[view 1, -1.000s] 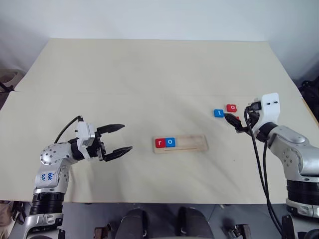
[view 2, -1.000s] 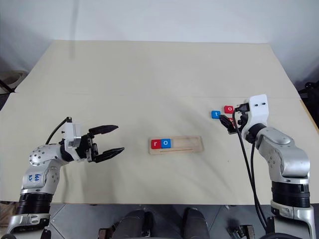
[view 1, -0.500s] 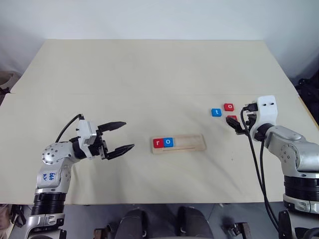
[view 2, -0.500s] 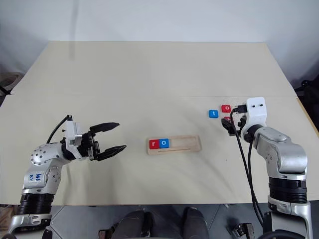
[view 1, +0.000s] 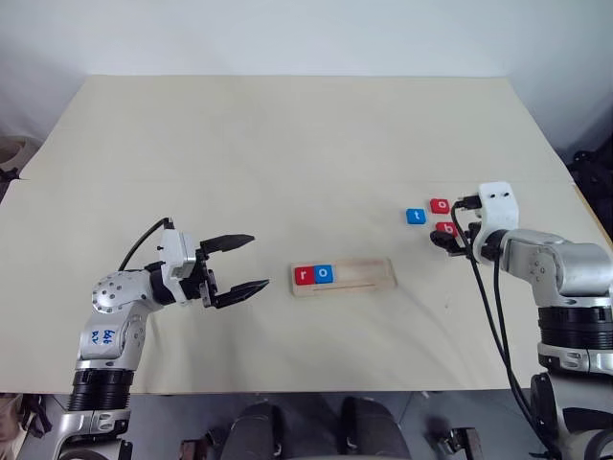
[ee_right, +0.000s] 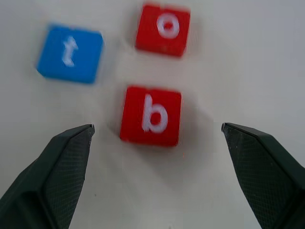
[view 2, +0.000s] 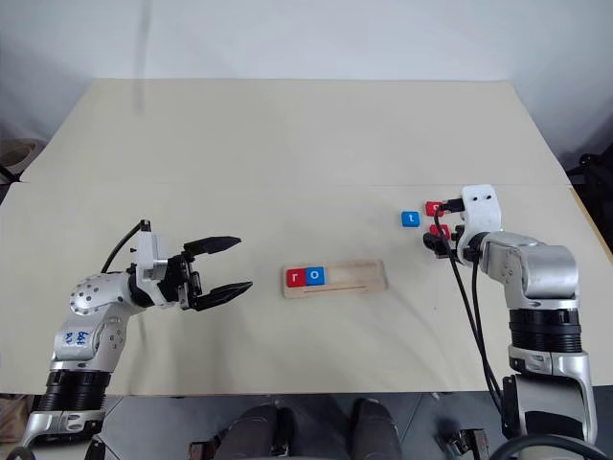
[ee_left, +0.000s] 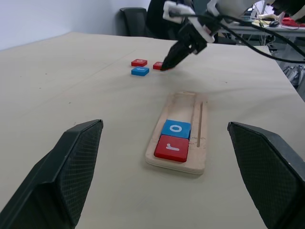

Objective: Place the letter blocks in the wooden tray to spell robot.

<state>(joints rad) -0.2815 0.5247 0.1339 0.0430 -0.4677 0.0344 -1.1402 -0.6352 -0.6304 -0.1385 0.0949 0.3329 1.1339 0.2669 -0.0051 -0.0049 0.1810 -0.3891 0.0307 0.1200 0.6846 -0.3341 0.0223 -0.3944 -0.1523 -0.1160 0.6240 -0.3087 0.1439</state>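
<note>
While the left gripper (view 1: 244, 263) hangs at the lower left of the head views with its two black fingers spread wide and nothing between them, it points toward the centre of the beige table (view 1: 287, 144). Just right of it, near the middle of the frame, lies the wooden tray (view 1: 364, 278), long side running left to right. Two letter blocks sit side by side at its left end: a red "r" block (view 1: 305, 276) and, touching it on the right, a blue "o" block (view 1: 325, 274); the remainder of the groove is bare wood. Farther right, well apart from the tray, three loose blocks rest on the table: a blue "t" block (view 1: 416, 217), a red "o" block (view 1: 440, 205) just beside it, and a red "b" block (ee_right: 151, 115) below those two. At the right edge, the right gripper (view 1: 450, 241) tilts down over the "b" block, fingers parted wide on either side of it without touching.
</note>
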